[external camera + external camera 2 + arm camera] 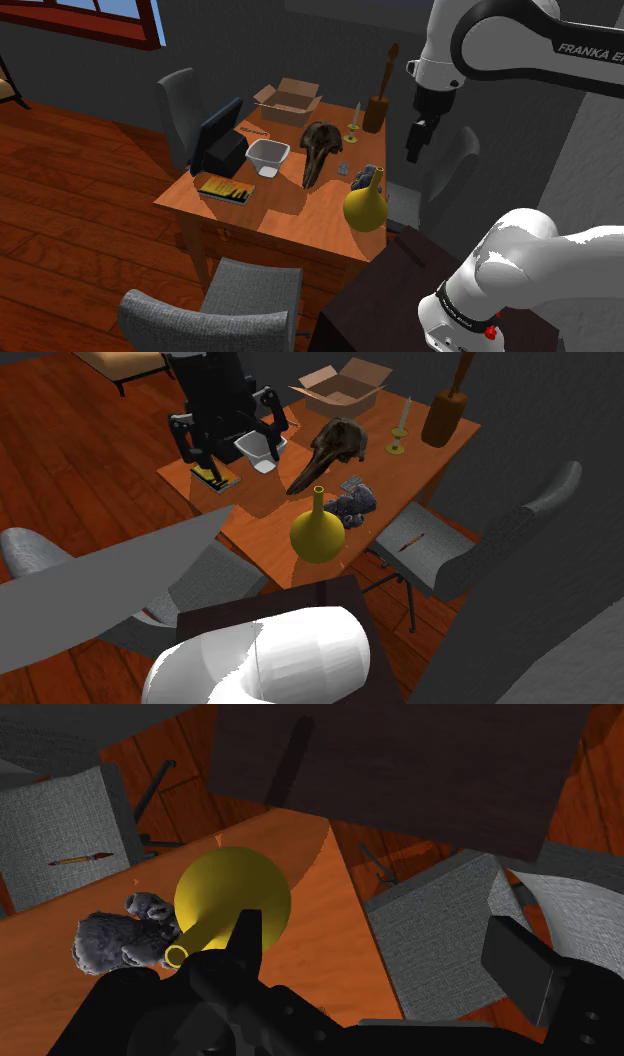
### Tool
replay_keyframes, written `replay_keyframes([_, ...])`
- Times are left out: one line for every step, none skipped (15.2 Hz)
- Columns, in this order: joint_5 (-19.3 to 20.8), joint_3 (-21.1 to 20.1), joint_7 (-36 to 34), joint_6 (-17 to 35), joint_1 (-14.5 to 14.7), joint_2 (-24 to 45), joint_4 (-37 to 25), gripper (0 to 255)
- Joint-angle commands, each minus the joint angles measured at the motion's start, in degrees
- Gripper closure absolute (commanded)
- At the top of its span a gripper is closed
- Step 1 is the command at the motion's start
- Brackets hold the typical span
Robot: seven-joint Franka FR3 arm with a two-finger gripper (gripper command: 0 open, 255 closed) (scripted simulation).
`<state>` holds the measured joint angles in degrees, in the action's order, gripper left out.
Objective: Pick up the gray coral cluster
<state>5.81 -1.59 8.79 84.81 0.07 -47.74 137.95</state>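
The gray coral cluster (364,177) (352,504) (120,939) is a fuzzy dark-gray lump on the wooden table (270,220), near the edge at the shoulder view's right. It sits just behind a yellow round vase (366,205) (318,535) (232,894) with a thin neck, close to or touching it. My black gripper (417,145) (375,934) hangs high above the table's edge, up and to the right of the coral in the shoulder view. Its fingers stand apart with nothing between them. In the wrist view the coral lies outside one finger (247,939), far below.
A dark skull-like piece (320,150), a white bowl (268,156), a candle holder (352,128), a cardboard box (289,101), a brown tall piece (378,100) and a black device (220,140) share the table. A grey chair (480,547) holding a pencil (412,540) stands beside the coral's edge.
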Motion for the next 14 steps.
replay_keyframes([0.00,0.00,0.00,0.00,0.00,0.00,0.00,0])
replay_keyframes([0.01,0.11,-1.07,1.83,-0.60,1.63,0.35,0])
replay_keyframes([0.03,0.23,-2.13,3.64,-1.19,3.32,0.63,0])
replay_keyframes([0.07,0.37,-3.18,5.43,-1.78,5.07,0.83,0])
replay_keyframes([0.11,0.51,-4.22,7.19,-2.36,6.86,0.95,0])
replay_keyframes([0.15,0.67,-5.26,8.93,-2.94,8.70,1.00,0])
replay_keyframes([0.21,0.85,-6.28,10.64,-3.50,10.59,0.97,0])
replay_keyframes([0.26,1.02,-7.29,12.32,-4.07,12.51,0.87,0])
replay_keyframes([0.32,1.22,-8.29,13.96,-4.63,14.46,0.70,0])
replay_keyframes([0.39,1.44,-9.28,15.56,-5.17,16.44,0.45,0])
replay_keyframes([0.45,1.66,-10.26,17.12,-5.70,18.45,0.14,0])
replay_keyframes([0.50,1.90,-11.22,18.64,-6.23,20.48,-0.24,0])
replay_keyframes([0.55,2.16,-12.17,20.11,-6.74,22.53,-0.68,0])
replay_keyframes([0.59,2.42,-13.10,21.54,-7.25,24.59,-1.19,0])
